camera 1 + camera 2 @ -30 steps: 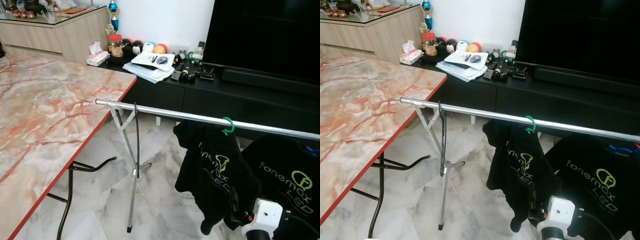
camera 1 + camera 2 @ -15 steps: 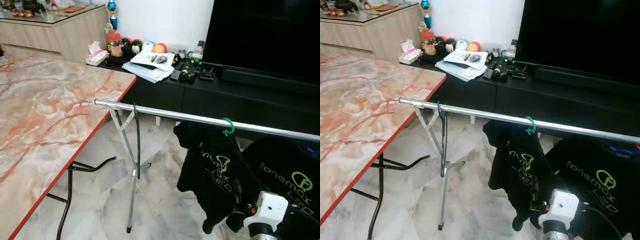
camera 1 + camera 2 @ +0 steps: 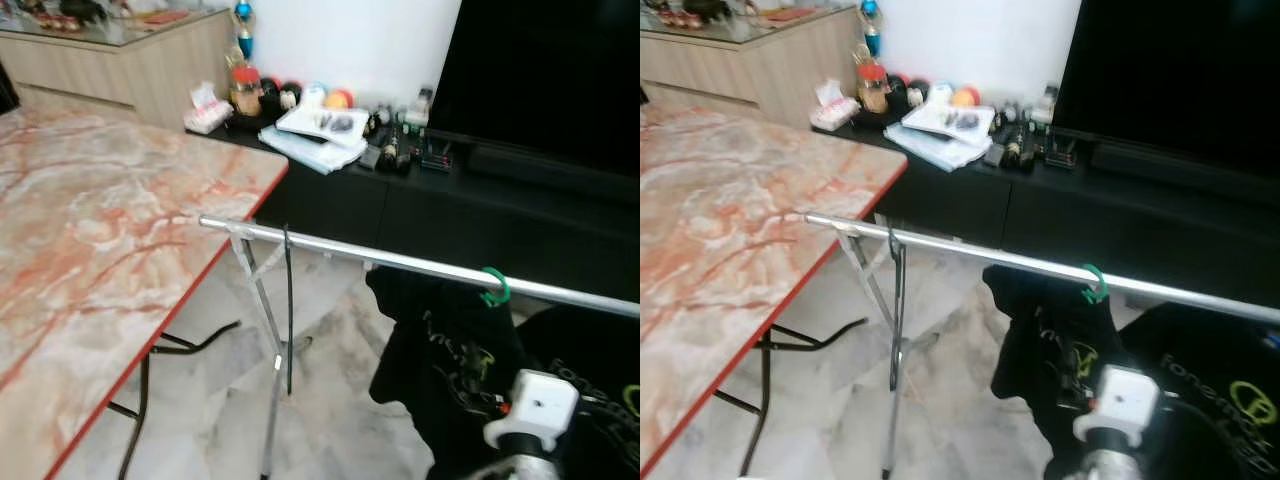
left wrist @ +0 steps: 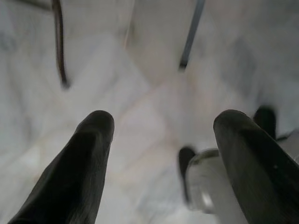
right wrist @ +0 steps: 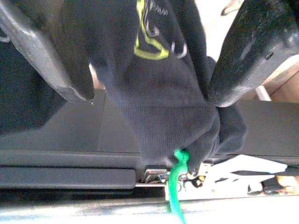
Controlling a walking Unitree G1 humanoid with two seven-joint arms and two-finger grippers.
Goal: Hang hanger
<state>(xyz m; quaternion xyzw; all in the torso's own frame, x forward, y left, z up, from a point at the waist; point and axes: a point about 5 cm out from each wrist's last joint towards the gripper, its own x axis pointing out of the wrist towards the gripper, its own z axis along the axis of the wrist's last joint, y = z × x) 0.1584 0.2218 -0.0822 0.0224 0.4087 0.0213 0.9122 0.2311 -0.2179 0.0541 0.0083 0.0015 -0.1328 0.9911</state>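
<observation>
Currently I read the green hanger (image 3: 493, 287) with its hook over the silver rail (image 3: 400, 264) of the clothes rack, at roughly 4 o'clock from the centre of the left eye view. A black shirt (image 3: 440, 360) with yellow-green lettering hangs from it, and a second black shirt (image 3: 1215, 385) hangs just beside it toward 3 o'clock. My right gripper (image 5: 149, 88) sits low at about 5 o'clock in the head views, where its white wrist housing (image 3: 530, 408) stands in front of the first shirt. From the right wrist view I confirm both black fingers (image 5: 254, 51) spread apart, with the shirt fabric between them and the green hook visible beyond, up against the rail; I cannot tell whether either finger touches the cloth. My left gripper (image 4: 161, 135) points down at the pale marble floor (image 4: 140, 93), fingers released and well apart with nothing between them. The rack's crossed legs (image 3: 265, 330) stand at 6 o'clock, near the red-edged marble table (image 3: 100, 230) that occupies 9 o'clock. At 12 o'clock a black TV console (image 3: 470, 200) carries papers (image 3: 320, 135), balls and small items, with a dark television (image 3: 560, 70) at 1 o'clock.
</observation>
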